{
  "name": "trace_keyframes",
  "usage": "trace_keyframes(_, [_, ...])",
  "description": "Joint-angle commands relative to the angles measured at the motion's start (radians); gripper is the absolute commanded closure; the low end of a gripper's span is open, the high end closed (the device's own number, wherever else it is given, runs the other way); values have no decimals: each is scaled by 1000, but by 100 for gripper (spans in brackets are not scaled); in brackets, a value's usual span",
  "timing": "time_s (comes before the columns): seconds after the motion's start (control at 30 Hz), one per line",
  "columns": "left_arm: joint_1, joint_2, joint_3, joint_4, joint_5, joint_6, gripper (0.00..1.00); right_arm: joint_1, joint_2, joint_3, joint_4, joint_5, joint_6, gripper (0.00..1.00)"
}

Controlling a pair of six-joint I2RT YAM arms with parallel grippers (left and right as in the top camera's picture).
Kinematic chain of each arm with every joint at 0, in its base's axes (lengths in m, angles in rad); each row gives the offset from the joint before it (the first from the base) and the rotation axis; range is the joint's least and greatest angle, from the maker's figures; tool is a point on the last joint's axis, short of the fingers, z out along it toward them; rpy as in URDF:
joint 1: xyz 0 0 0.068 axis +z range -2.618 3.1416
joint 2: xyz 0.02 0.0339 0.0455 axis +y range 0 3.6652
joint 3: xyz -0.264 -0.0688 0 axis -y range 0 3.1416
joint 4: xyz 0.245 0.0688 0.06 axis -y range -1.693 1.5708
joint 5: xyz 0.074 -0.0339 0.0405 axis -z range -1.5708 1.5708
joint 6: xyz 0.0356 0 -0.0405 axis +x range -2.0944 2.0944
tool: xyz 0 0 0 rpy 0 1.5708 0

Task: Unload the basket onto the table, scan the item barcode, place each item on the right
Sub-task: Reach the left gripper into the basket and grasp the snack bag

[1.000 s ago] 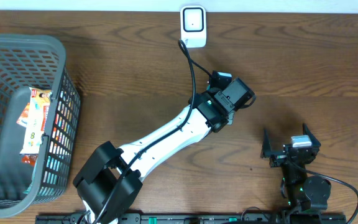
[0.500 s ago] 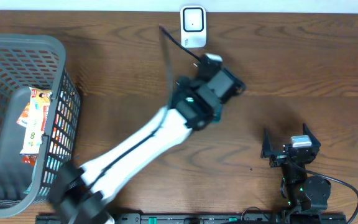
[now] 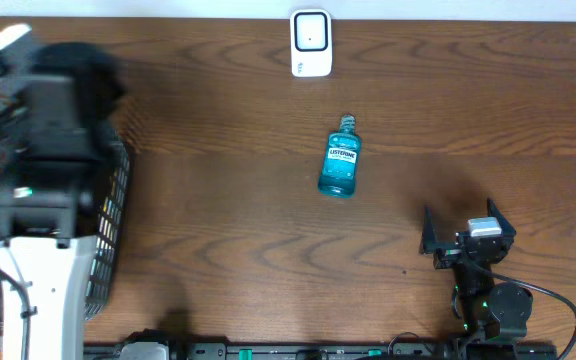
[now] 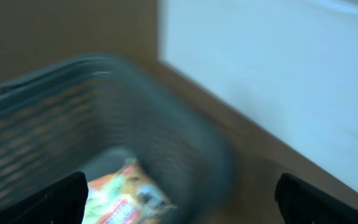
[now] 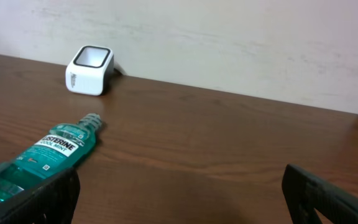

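Swinging off mid-table to above the basket (image 3: 106, 240) with the left gripper (image 4: 179, 199) spread and empty, leaving the mouthwash bottle (image 3: 340, 170) lying near the scanner (image 3: 311, 42), seemingly scanned. Idling with the right gripper (image 3: 465, 232) spread, holding nothing. Apparently going for the snack packet (image 4: 126, 193), likely waiting unscanned inside.

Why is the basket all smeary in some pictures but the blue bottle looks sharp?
Left wrist view: the basket and snack packet smear with motion blur. Overhead view: the left arm is blurred too, while the bottle and scanner look crisp. Right wrist view: sharp all over.
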Motion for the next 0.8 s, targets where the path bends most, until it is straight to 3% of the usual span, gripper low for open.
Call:
trace_keyframes(0.0, [251,18,-1,-35,294,-27,4,3,-5,-1,-5,3,0,1])
trace_keyframes(0.17, [539,109,-29,-59,583,-24,4,3,-5,-1,-5,3,-1,1])
trace_keyframes(0.3, [664,211,-74,-57,700,60,4,3,-5,-1,-5,3,0,1])
trace_keyframes(0.43, [689,322,-114,-55,776,283,4,3,-5,-1,-5,3,0,1])
trace_keyframes(0.77, [688,585,-163,-56,803,386,4,3,-5,-1,-5,3,-1,1])
